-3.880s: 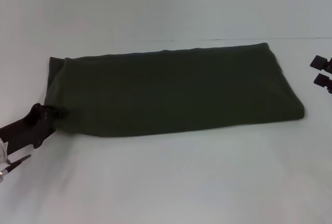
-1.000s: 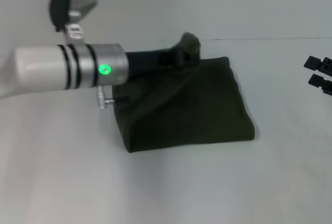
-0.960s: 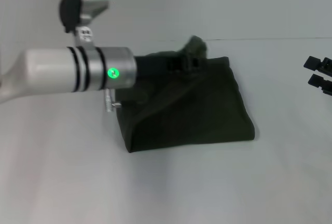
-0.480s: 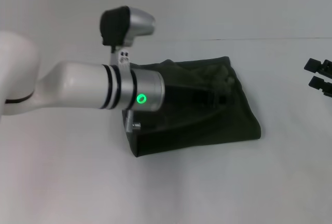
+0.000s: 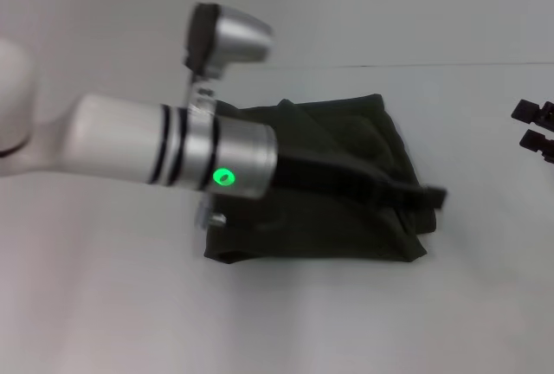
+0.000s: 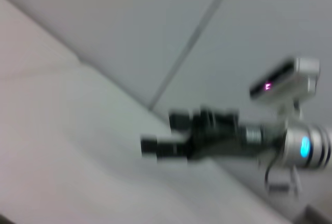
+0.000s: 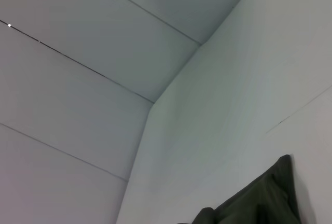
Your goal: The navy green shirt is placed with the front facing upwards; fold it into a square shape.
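Item, navy green shirt (image 5: pixel 346 218): lying folded into a compact, roughly square bundle at the centre of the white table (image 5: pixel 286 322), near edge toward 6 o'clock, a loose fold rising at 12 o'clock.

Item, left gripper (image 5: pixel 430 196): reaching across the bundle from 9 o'clock, tip sitting at the shirt's 3 o'clock edge, raised over the cloth (whether spread or pinching cloth cannot be told; motion blur is hiding the fingers).

Item, right gripper (image 5: pixel 537 127): resting apart at 3 o'clock, fingers showing a gap, holding nothing.
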Controlling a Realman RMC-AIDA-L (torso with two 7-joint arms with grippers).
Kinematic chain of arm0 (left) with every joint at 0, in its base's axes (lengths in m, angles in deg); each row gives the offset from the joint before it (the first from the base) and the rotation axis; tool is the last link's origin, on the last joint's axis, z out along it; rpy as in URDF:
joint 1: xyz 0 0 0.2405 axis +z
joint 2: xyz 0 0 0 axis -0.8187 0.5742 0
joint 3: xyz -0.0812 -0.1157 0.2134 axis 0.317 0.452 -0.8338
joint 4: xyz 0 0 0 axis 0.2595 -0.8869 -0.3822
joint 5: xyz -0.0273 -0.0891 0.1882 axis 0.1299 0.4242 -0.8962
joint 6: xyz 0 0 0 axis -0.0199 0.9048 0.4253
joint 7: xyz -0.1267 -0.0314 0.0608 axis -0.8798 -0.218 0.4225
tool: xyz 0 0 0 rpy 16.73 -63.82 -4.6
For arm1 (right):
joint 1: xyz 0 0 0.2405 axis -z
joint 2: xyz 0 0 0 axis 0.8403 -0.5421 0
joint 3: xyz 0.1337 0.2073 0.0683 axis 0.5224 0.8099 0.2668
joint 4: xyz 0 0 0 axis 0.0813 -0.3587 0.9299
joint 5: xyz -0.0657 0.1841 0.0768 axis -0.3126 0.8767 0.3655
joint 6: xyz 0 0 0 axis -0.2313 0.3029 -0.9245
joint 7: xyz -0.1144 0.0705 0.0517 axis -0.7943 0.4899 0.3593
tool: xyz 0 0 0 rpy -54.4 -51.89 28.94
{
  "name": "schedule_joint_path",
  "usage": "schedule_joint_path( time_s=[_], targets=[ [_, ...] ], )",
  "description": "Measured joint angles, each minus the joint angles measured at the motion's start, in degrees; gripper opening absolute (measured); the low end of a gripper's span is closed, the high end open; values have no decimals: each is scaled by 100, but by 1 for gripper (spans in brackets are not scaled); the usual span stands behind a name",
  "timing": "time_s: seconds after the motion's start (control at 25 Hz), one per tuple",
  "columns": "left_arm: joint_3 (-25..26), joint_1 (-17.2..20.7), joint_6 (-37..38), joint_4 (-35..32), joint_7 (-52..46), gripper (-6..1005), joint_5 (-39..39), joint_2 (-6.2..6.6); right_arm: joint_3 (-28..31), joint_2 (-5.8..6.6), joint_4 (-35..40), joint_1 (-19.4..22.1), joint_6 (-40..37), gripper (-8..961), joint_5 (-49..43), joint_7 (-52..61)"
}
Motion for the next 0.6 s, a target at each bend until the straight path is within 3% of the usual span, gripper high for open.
schedule_joint_path(
  time_s=[0.2, 0.32, 0.48, 0.6],
  targets=[
    [1385, 239, 207, 174, -405, 703, 240, 34, -7, 3, -3, -25, 20, 865, -121, 2],
    [2119, 272, 215, 621, -871, 816, 291, 151, -7, 7, -3, -18, 28, 865, -148, 2],
    [2406, 250, 119, 1271, -1542, 889, 248, 401, -8, 21, -3, -11, 32, 864, -152, 2],
    [2411, 275, 55, 1518, -1796, 944, 240, 488, -102, 35, 39, -44, 33, 864, -280, -11]
  ],
)
